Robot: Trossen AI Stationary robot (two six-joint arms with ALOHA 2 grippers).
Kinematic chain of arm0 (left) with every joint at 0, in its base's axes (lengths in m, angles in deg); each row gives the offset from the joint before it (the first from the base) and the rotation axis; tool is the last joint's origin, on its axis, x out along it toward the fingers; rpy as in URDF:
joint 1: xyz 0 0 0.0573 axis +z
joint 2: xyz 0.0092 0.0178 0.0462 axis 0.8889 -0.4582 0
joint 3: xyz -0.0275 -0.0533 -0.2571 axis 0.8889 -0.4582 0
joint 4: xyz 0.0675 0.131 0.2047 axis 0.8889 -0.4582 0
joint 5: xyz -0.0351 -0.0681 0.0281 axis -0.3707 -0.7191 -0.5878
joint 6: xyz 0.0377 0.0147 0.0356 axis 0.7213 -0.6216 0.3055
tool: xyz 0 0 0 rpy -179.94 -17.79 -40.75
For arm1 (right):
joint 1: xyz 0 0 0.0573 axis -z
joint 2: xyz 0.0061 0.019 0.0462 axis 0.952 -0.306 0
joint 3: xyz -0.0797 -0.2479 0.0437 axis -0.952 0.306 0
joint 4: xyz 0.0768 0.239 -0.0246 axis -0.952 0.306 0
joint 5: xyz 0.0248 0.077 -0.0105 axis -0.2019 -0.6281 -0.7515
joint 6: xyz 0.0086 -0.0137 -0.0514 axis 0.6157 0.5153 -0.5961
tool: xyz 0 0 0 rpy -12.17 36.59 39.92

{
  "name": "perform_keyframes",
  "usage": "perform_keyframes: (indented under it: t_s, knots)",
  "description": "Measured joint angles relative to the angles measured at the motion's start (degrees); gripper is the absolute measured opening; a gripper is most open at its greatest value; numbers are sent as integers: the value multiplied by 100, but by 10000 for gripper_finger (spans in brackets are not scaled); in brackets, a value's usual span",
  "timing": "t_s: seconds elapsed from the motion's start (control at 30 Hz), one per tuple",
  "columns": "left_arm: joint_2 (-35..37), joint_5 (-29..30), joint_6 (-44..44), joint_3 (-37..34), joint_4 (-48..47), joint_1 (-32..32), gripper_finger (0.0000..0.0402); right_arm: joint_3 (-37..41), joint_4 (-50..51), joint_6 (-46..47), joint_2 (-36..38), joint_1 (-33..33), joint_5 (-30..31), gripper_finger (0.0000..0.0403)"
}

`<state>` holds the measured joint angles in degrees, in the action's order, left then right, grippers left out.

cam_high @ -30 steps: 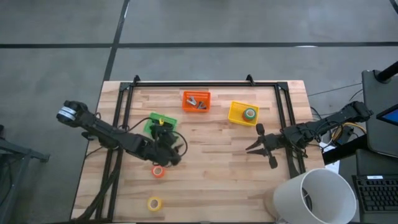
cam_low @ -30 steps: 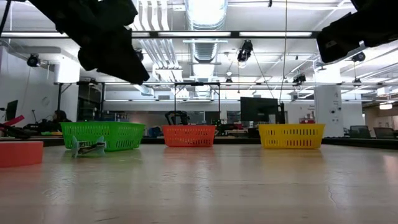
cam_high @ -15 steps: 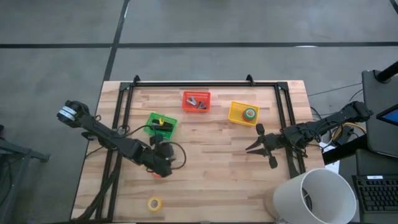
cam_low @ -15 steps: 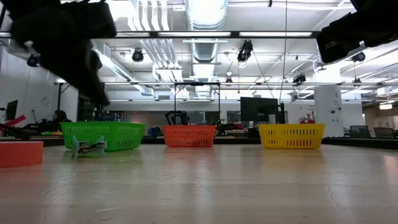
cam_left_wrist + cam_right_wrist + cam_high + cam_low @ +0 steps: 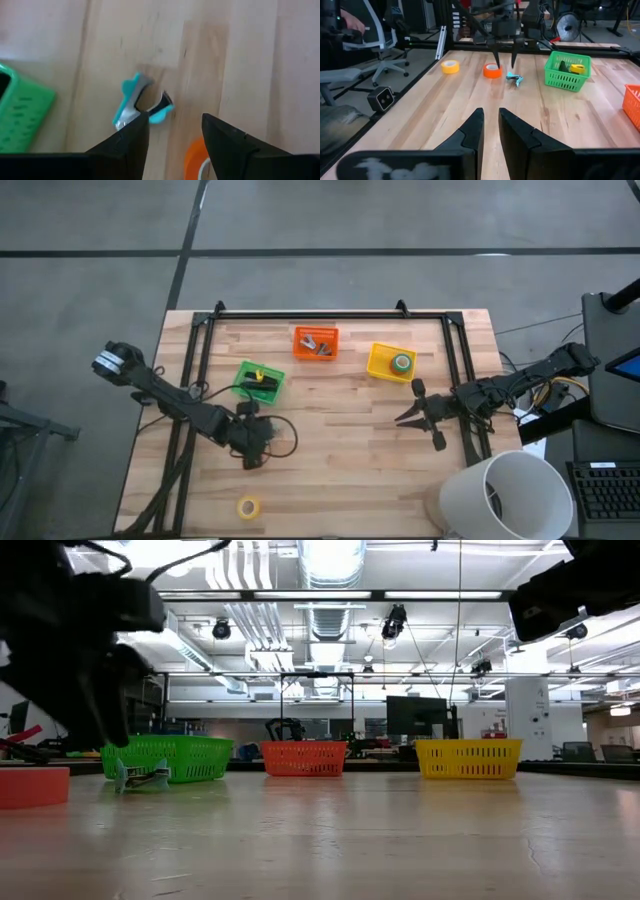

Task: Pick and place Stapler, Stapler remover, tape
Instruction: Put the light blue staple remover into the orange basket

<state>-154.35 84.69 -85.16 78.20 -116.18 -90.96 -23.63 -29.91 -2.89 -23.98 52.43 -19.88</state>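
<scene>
My left gripper (image 5: 250, 448) is open and points down over the red tape roll (image 5: 196, 157), which lies flat on the table; its fingers touch nothing. A teal staple remover (image 5: 141, 103) lies on the table just beyond the roll. In the right wrist view the left gripper (image 5: 504, 59) hangs above the roll (image 5: 492, 70) and the remover (image 5: 514, 78). The black stapler (image 5: 262, 379) lies in the green basket (image 5: 243, 388). A yellow tape roll (image 5: 247, 506) lies near the near edge. My right gripper (image 5: 404, 418) waits at the right, open by a narrow gap.
An orange basket (image 5: 316, 343) holding staple removers and a yellow basket (image 5: 378, 363) holding a green tape roll (image 5: 401, 362) stand toward the far edge. A black frame (image 5: 320, 313) runs along the far and side edges. A white cylinder (image 5: 500, 498) stands off the near right corner.
My left gripper has moved from beside the green basket toward the near edge and down, and now stands over the red tape roll, hiding it in the high view. The right arm has kept still.
</scene>
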Motion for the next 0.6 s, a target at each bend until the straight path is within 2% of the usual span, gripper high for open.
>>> perform_keyframes:
  t_s: [0.17, 0.4, 0.6]
  knots:
    - [0, -79, -36, -215, 38, -8, 179, 0, 0, 0, -7, 0, 1, 52]
    - [-1, 11, 302, -469, 878, -35, 161, 0, 1, 0, -7, 0, 2, 52]
    - [0, 70, 526, -566, 887, -54, 141, 0, 0, 0, -7, 0, 2, 52]
